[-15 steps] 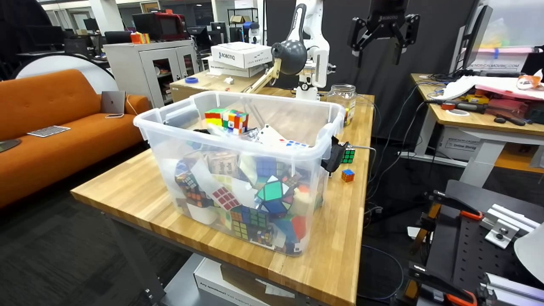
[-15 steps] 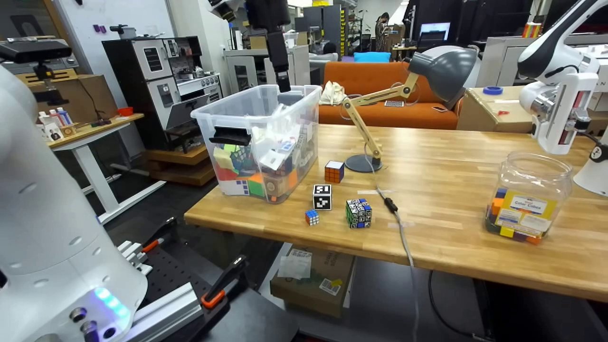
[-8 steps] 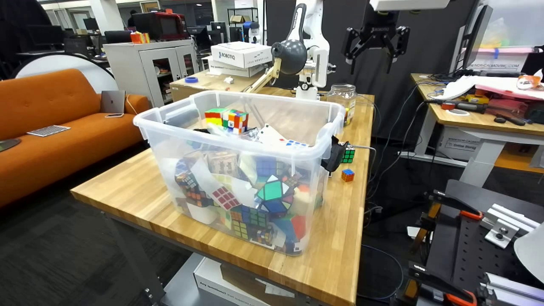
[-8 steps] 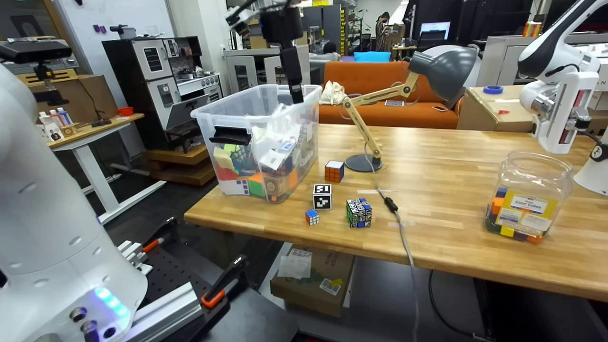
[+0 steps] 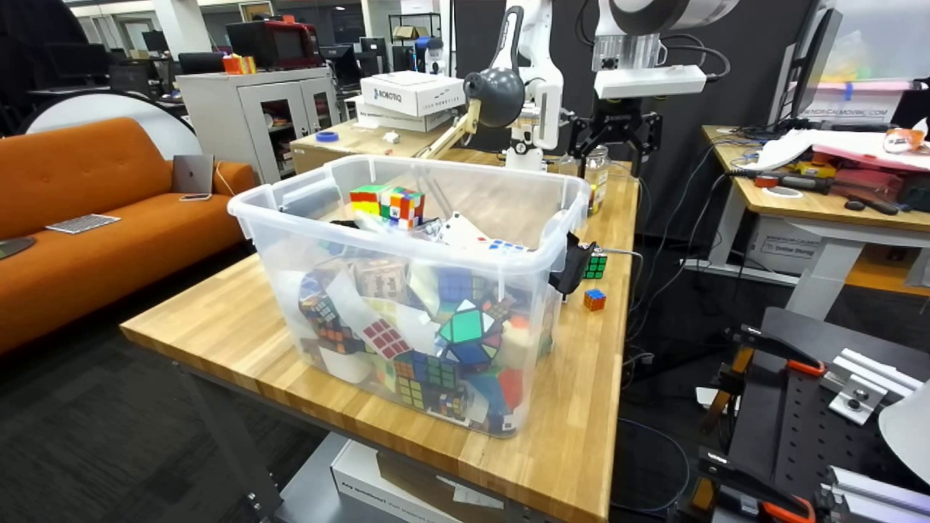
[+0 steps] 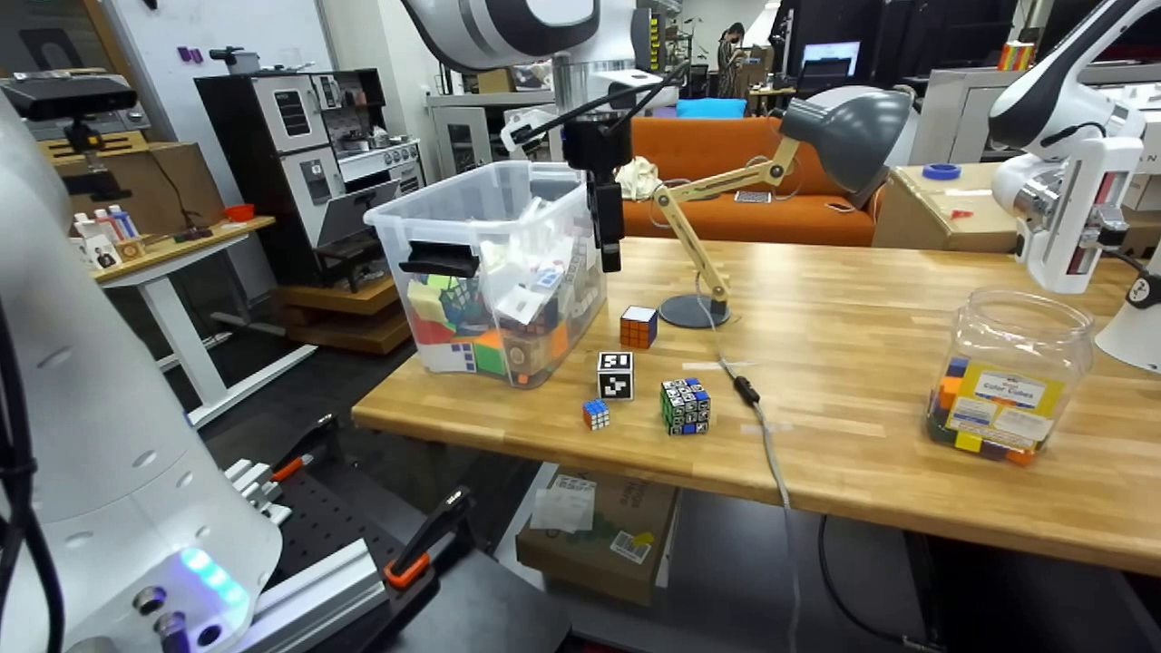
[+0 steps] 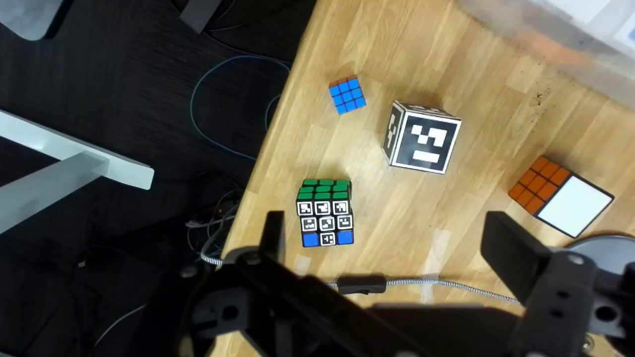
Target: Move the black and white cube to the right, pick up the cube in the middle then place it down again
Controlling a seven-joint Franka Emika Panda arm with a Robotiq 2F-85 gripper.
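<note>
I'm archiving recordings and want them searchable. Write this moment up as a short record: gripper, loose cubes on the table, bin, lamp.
Gripper: open, raised, holding nothing
Table: four loose cubes, none touching another
Clear bin: open at the top, holds mixed-colour cubes and other items
Lamp: standing on the table
Blue-topped cube: the smallest
White-topped cube: orange side visible, near the lamp's foot
Black and white cube: between those two
Green-sided cube: patterned top, near the table edge

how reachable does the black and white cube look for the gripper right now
Probably yes: the gripper hangs open, nothing covers the black and white cube, and bare table separates it from the bin. The gripper would have to shift and come down.
</note>
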